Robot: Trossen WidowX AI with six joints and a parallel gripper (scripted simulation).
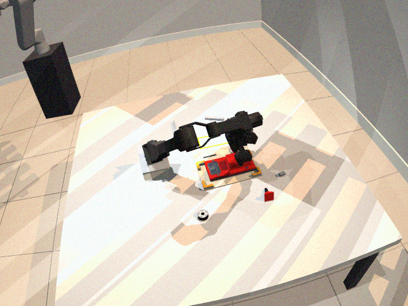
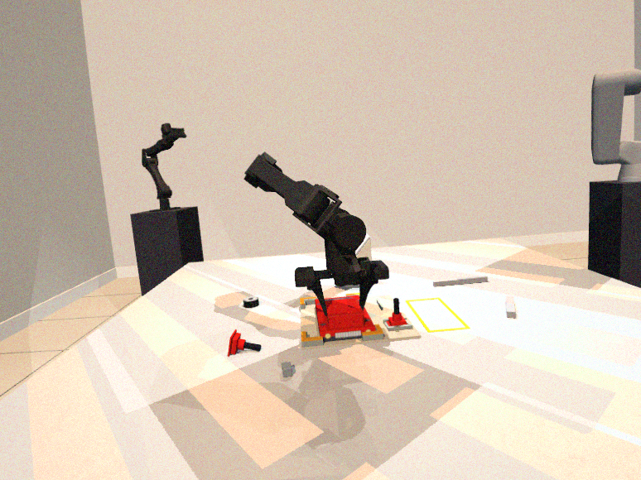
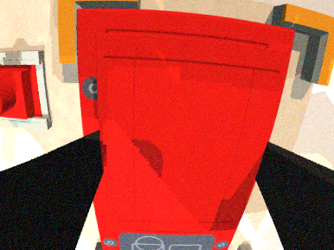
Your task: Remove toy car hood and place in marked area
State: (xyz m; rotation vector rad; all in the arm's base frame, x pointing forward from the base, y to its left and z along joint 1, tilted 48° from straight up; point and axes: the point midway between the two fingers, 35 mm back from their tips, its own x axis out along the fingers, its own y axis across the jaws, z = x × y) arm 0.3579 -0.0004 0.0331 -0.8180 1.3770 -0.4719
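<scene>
The end effector [image 1: 243, 161] [image 2: 344, 313] [image 3: 181, 143], spread wide, grips the hood [image 1: 234, 159] [image 2: 342, 309] [image 3: 182, 112] between its fingertips, over the car; likely light, stiff and slick, it is best held squarely by both side edges.

The top view looks steeply down from high above one side of the table [image 1: 136, 251] [image 2: 240, 426]; the exterior view faces a wall from low across the tabletop, nearer. The wrist view peers down very close between the fingers, and all three share the red car [image 1: 228, 167] [image 2: 344, 317] [image 3: 186, 112].
</scene>
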